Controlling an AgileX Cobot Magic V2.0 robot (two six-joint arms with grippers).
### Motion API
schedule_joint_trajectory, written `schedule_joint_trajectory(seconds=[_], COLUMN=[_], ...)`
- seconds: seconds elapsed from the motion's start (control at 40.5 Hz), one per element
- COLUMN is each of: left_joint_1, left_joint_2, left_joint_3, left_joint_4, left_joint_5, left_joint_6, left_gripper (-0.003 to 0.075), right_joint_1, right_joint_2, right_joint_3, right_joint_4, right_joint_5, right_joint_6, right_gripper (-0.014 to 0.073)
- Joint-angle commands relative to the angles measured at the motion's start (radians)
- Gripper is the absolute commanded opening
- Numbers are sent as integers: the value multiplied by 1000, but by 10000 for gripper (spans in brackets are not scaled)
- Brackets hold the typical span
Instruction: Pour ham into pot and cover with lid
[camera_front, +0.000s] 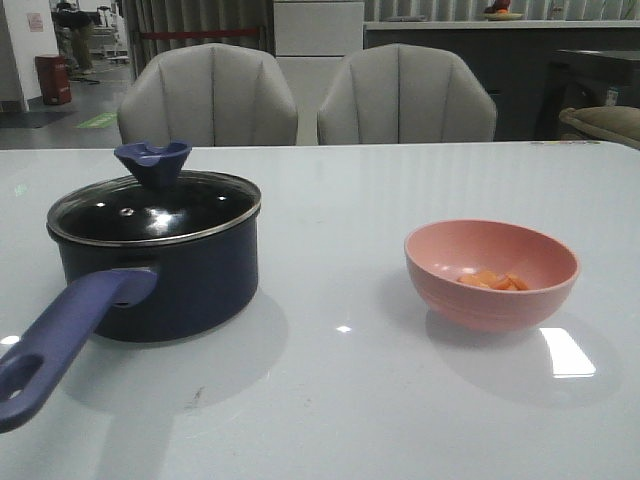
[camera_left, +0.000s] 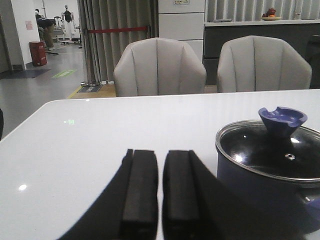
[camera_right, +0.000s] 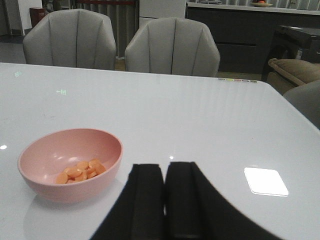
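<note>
The navy pot (camera_front: 160, 275) stands at the left of the table, its purple-blue handle (camera_front: 60, 340) pointing to the front left. The glass lid (camera_front: 150, 210) with its blue knob (camera_front: 152, 163) sits on it. The ham (camera_front: 490, 281), small orange chunks, lies in a pink bowl (camera_front: 490, 275) at the right. Neither gripper shows in the front view. My left gripper (camera_left: 160, 155) is slightly open and empty, just left of the pot (camera_left: 270, 185) and lid (camera_left: 272, 155). My right gripper (camera_right: 164, 167) is slightly open and empty, to the right of the bowl (camera_right: 70, 165) with the ham (camera_right: 80, 171).
Two grey chairs (camera_front: 300, 95) stand behind the table's far edge (camera_front: 400, 145). Bare white tabletop lies between the pot and the bowl. A window's bright reflection (camera_front: 567, 352) lies beside the bowl.
</note>
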Motion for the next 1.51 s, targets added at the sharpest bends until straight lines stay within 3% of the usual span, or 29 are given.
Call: schedule_joint_trajectory(seconds=[0.0, 0.569, 0.766, 0.989, 1.063, 1.137, 1.36, 1.483], left_joint_1=[-5, -5, -5, -5, -5, -5, -5, -5], left_joint_2=[-19, -19, -19, -19, -19, -11, 130, 216], left_joint_3=[20, 20, 20, 18, -5, -67, -320, -397], left_joint_4=[-5, -5, -5, 3, 5, -22, -73, -73], left_joint_5=[-81, -81, -139, -391, -409, -344, 134, 197], left_joint_6=[0, 0, 0, 0, 0, 0, 0, 0], left_gripper=[132, 132, 132, 132, 132, 132, 132, 132], right_joint_1=[-7, -7, -6, -6, -6, -6, -6, -6], right_joint_2=[-20, -20, -20, -20, -20, -20, -20, -20], right_joint_3=[-5, -5, -5, -5, -5, -5, -5, -5], right_joint_4=[-15, -15, -15, -15, -15, -15, -15, -15], right_joint_5=[-90, -90, -90, -90, -90, -90, -90, -90], right_joint_6=[0, 0, 0, 0, 0, 0, 0, 0], right_gripper=[149, 149, 149, 149, 149, 149, 149, 149])
